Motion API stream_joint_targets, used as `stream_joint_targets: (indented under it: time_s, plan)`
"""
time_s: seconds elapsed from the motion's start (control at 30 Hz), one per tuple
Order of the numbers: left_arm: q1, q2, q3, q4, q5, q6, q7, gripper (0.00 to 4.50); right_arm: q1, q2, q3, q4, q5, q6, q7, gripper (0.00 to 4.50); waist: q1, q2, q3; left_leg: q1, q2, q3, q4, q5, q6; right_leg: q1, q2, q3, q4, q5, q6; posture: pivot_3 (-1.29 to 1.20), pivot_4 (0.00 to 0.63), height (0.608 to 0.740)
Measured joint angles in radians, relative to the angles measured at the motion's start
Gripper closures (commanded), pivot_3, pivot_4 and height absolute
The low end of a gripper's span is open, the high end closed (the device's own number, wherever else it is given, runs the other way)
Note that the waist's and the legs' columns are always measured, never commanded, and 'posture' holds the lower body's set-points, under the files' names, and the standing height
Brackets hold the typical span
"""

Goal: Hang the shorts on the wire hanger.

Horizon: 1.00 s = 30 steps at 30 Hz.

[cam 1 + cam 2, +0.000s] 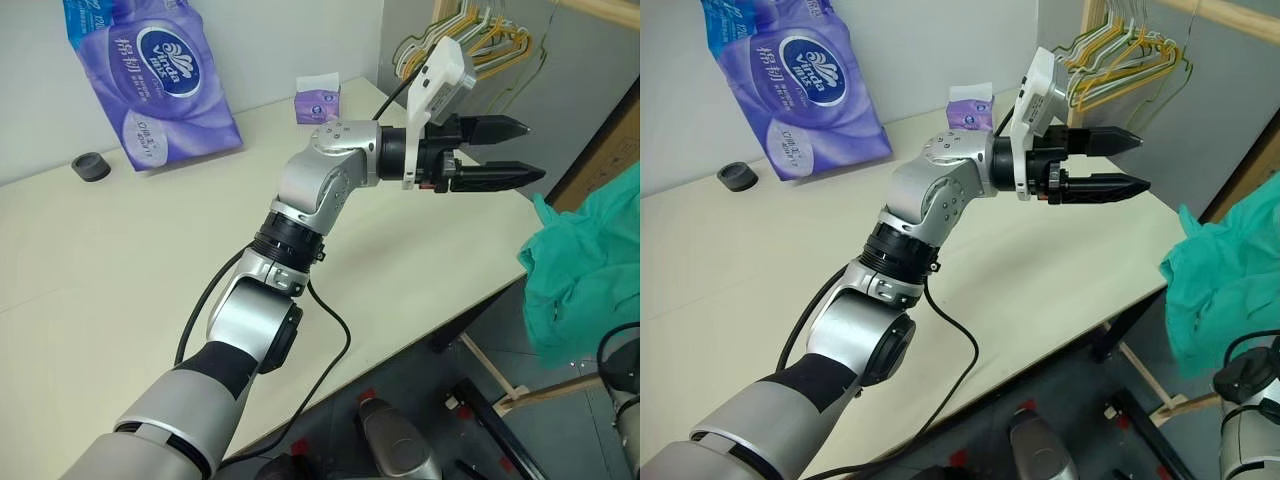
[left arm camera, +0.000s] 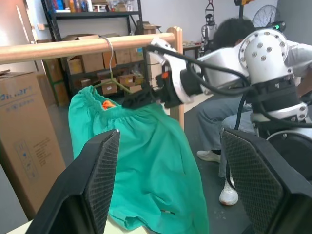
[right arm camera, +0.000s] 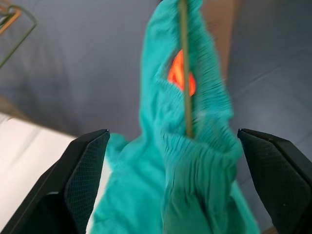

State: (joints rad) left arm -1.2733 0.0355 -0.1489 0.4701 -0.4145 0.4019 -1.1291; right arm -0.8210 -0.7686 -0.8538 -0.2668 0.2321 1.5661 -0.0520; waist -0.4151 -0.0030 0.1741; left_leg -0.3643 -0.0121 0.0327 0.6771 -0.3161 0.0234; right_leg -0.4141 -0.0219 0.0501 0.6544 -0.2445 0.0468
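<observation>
Wooden rail (image 2: 87, 47): one shorts (image 2: 146, 161), one wire hanger (image 2: 113, 73).

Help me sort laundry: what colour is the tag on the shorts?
Orange; the tag on the teal-green shorts shows best in the right wrist view.

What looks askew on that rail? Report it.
The shorts hang bunched and lopsided on the wire hanger, waistband gathered toward one side. Nothing looks spilled or damaged.

The shorts (image 2: 141, 161) fill the gap between right fingers (image 3: 83, 180), apparently untouched.
</observation>
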Motion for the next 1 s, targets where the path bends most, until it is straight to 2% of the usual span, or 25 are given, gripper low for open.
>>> stream_joint_targets:
  time_s: [0.1, 0.27, 0.5, 0.6, 0.7, 0.83, 1.0]
  plan:
    - [0.002, 0.001, 0.0, 0.0, 0.005, -0.001, 0.001, 0.97, 0.064, -0.037, 0.082, -0.022, -0.051, -0.124, -0.005, 0.01, -0.001, 0.0, 0.0, 0.0, 0.0, 0.0, 0.0, 0.0, 0.0, 0.0, 0.0, 0.0, 0.0, 0.0, 0.0, -0.44, 0.151, 0.74]
    - [0.01, 0.002, 0.0, -0.001, 0.007, -0.001, 0.002, 0.97, 0.091, -0.033, 0.149, -0.086, -0.066, -0.3, 0.016, 0.01, 0.0, 0.0, 0.0, 0.0, 0.0, 0.0, 0.0, 0.0, 0.0, 0.0, 0.0, 0.001, 0.0, 0.0, 0.001, -0.43, 0.15, 0.74]
    - [0.021, 0.007, 0.005, -0.002, 0.028, -0.019, 0.058, 0.97, 0.188, -0.038, 0.314, -0.159, -0.102, -0.729, 0.109, 0.01, 0.0, 0.0, 0.0, 0.001, 0.0, 0.001, 0.0, 0.0, 0.0, 0.0, 0.0, 0.001, 0.0, 0.0, 0.002, -0.38, 0.136, 0.74]
    - [0.038, 0.021, 0.013, -0.023, 0.056, -0.028, 0.124, 0.97, 0.226, 0.013, 0.4, -0.215, -0.092, -0.868, 0.164, 0.01, 0.002, -0.001, 0.0, 0.001, 0.001, 0.0, 0.0, 0.0, 0.0, 0.0, 0.0, 0.0, 0.0, 0.001, 0.002, -0.33, 0.129, 0.74]
    - [0.107, 0.076, 0.026, -0.096, 0.1, -0.034, 0.214, 0.97, 0.333, 0.119, 0.508, -0.242, -0.061, -0.933, 0.226, 0.01, 0.009, -0.001, -0.001, 0.001, 0.002, 0.0, 0.001, 0.001, -0.001, 0.0, 0.001, 0.001, 0.002, 0.001, 0.002, -0.27, 0.123, 0.74]
    - [0.24, 0.168, 0.044, -0.226, 0.198, -0.032, 0.385, 0.97, 0.42, 0.227, 0.638, -0.219, -0.011, -1.026, 0.332, 0.01, 0.049, -0.001, -0.001, 0.002, 0.002, 0.0, 0.001, 0.002, -0.004, -0.001, -0.001, 0.001, 0.006, 0.001, 0.001, -0.2, 0.115, 0.74]
    - [0.438, 0.22, 0.196, -0.394, 0.245, 0.045, 0.652, 0.97, 0.428, 0.293, 0.766, -0.155, -0.006, -1.149, 0.434, 0.01, 0.146, -0.003, -0.003, 0.0, 0.004, -0.004, 0.003, 0.003, -0.006, -0.007, -0.002, -0.003, 0.01, 0.008, -0.009, -0.11, 0.109, 0.74]
